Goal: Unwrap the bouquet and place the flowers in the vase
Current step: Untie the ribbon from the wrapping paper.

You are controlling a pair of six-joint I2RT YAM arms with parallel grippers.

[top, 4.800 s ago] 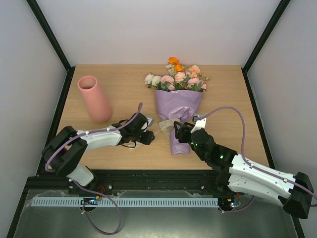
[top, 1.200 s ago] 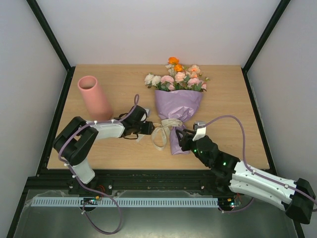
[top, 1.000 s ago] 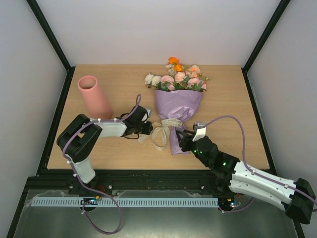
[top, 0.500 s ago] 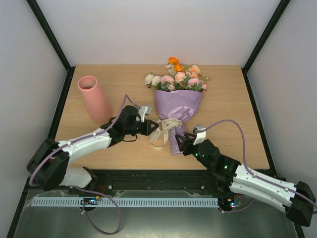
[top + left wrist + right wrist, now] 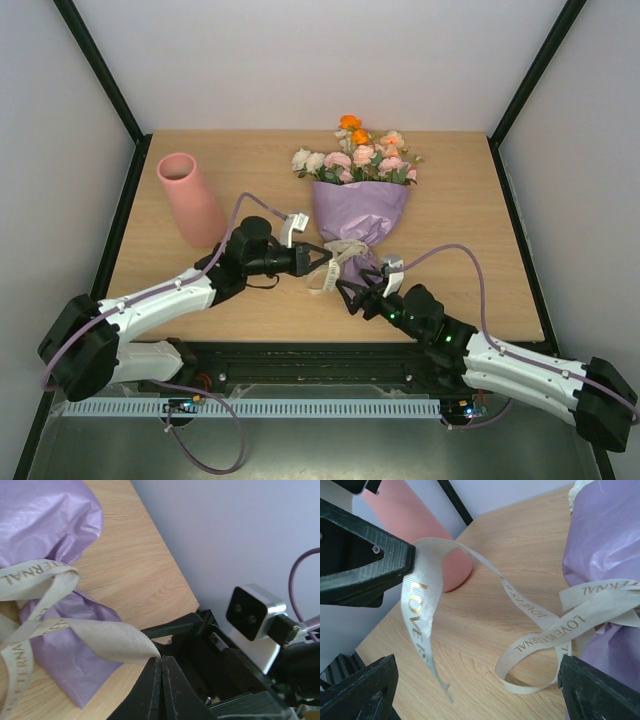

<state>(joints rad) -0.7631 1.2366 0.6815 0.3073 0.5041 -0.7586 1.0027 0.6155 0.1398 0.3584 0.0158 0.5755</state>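
The left end effector (image 5: 323, 262) has risen from low over the table and shut tight on a loose end of the ribbon (image 5: 343, 250). The right end effector (image 5: 355, 294) has moved off the bouquet (image 5: 360, 212), opened wide and backed toward the counter's (image 5: 460, 200) near edge.

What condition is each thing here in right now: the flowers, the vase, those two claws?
Bouquet: lying on the table, wrapped.
Ribbon: one end pinched, the rest looped round the wrapping.
Vase: upright, no flowers inside.
Left gripper: shut on the ribbon.
Right gripper: open, holding nothing.
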